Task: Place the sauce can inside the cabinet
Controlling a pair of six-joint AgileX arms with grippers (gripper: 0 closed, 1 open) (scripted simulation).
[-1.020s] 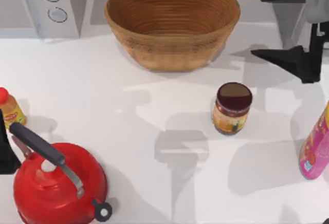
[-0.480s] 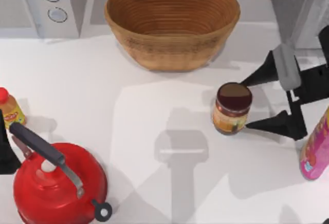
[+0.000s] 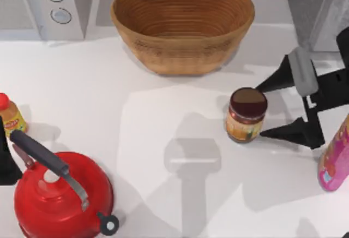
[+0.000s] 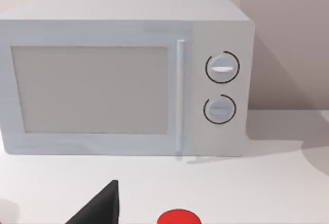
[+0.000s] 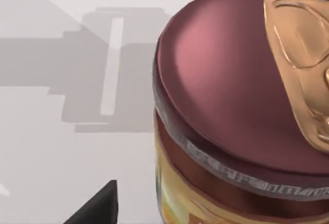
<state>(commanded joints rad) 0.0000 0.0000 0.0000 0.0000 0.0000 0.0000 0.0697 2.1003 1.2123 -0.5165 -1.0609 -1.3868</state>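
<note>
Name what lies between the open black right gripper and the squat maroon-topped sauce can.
Nothing: in the top view only bare white table separates the right gripper from the maroon-topped, amber-labelled sauce can. Its spread fingertips flank the can's right side.

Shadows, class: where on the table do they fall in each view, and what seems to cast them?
Top view: grey arm-shaped shadows cross the white table left of the sauce can, with the open right gripper beside it. Right wrist view: a blocky shadow lies on the table beyond the can. Left wrist view: the microwave throws a soft shadow beside itself.
</note>
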